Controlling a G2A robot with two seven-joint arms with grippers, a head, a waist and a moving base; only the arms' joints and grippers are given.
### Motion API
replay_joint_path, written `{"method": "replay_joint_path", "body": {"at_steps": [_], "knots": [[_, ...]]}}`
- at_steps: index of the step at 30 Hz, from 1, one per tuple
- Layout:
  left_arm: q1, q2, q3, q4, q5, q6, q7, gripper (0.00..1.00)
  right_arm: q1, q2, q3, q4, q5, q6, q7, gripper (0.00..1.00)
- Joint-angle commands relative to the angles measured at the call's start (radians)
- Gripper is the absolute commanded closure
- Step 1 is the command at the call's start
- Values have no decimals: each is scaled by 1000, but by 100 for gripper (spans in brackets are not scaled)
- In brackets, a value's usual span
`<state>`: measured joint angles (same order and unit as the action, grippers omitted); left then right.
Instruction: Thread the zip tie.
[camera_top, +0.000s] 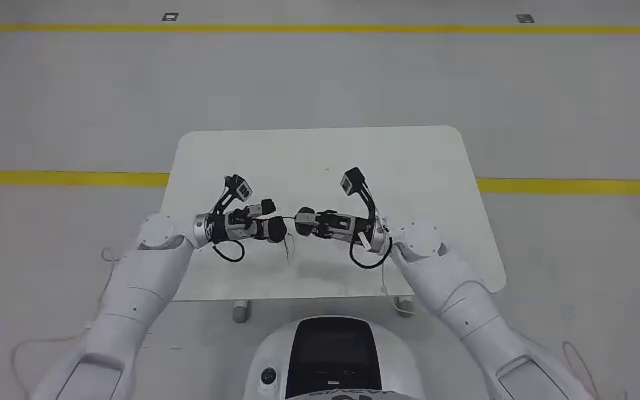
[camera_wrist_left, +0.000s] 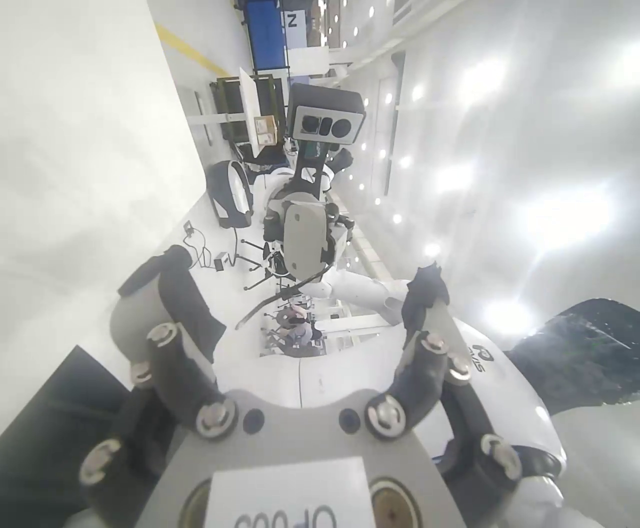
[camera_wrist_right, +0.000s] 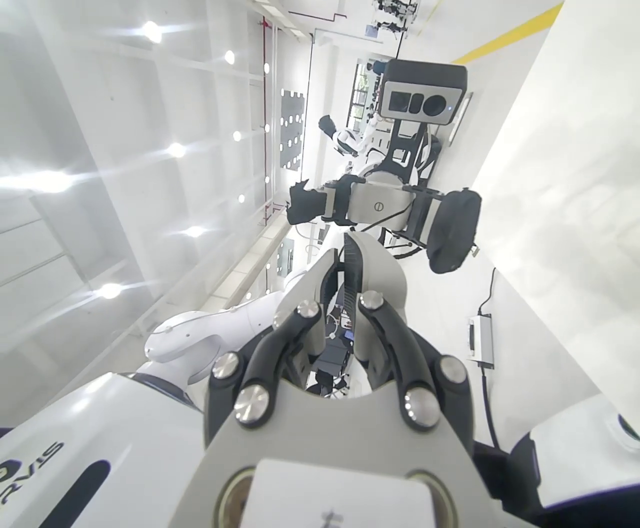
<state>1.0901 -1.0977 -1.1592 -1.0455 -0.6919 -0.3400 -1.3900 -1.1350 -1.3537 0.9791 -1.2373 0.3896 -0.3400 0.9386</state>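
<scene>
Both arms are held above the white table, and the grippers face each other tip to tip. My right gripper is shut on a thin black zip tie. The tie's free end sticks out toward my left gripper. That gripper is open, and the tie's tip lies in the wide gap between its black-padded fingers without touching either. In the top view the left gripper and the right gripper nearly meet over the table's near half.
The table's front edge runs just below the grippers. Black cables loop under each wrist. A yellow floor line passes behind the table.
</scene>
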Motion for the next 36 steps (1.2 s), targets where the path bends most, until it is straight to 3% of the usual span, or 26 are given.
{"method": "replay_joint_path", "body": {"at_steps": [1, 6, 9, 20, 27, 30, 36], "knots": [[0, 0, 0, 0, 0, 0, 0, 0, 0, 0, 0, 0, 0, 0, 0, 100], [5, 6, 15, -15, 21, 1, 0, 0, -16, -1, -6, -28, 23, 0, 17, 100], [4, 10, 41, -22, -32, 6, 0, 0, -15, -4, -9, -25, 56, 0, 59, 100], [-12, 65, 151, -62, -206, 0, 0, 0, 12, -23, -20, 13, 86, 0, 118, 100], [-14, 72, 142, -62, -225, 0, 0, 0, 8, -23, -21, 9, 82, 4, 108, 100], [-6, 74, 142, -83, -188, 4, 39, 0, 1, -18, -21, -15, 46, 30, 86, 100], [9, 85, 122, -104, -161, 16, 0, 0, -2, -6, -11, -32, 12, 66, 115, 100]]}}
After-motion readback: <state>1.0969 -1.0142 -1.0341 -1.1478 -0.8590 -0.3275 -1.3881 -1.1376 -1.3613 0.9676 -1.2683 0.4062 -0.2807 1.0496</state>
